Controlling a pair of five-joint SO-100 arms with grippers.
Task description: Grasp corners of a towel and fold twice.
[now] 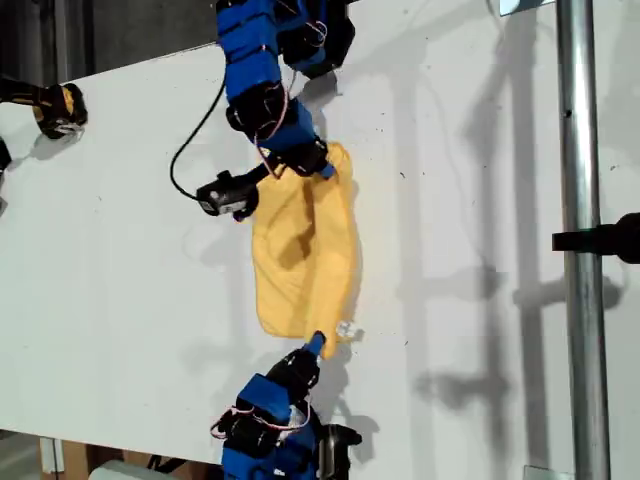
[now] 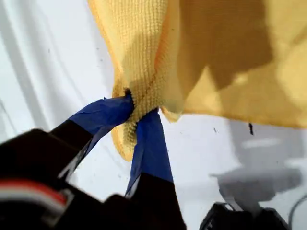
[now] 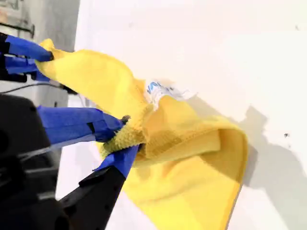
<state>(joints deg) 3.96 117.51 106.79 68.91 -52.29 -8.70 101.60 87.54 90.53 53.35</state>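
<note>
Exterior view. The towel's gripped edge is held above the white desk (image 1: 120,280) as a long, wrinkled yellow-orange band stretched between two blue arms. My first gripper (image 1: 322,168) comes in from the top of the exterior view, its jaws clamped on the towel's upper corner (image 1: 338,158). My second gripper (image 1: 316,344) comes in from the bottom, its jaws clamped on the lower edge of the towel, just beside the small white tag (image 1: 346,328). A metal pole (image 1: 583,240) runs upright along the exterior view's right, well apart from the towel.

First wrist view. The blue-taped jaws of my first gripper (image 2: 138,117) are shut on a bunched corner of the towel (image 2: 216,57). The pinched fabric hangs clear of the desk (image 2: 43,72), and the rest of the cloth spreads away beyond the jaws.

Second wrist view. The jaws of my second gripper (image 3: 125,136) pinch a gathered fold of the towel (image 3: 192,158), with the tag (image 3: 165,91) just beyond them. The cloth is doubled over on itself and rises toward the blue fingers (image 3: 26,48) of my first gripper at its far end.
</note>
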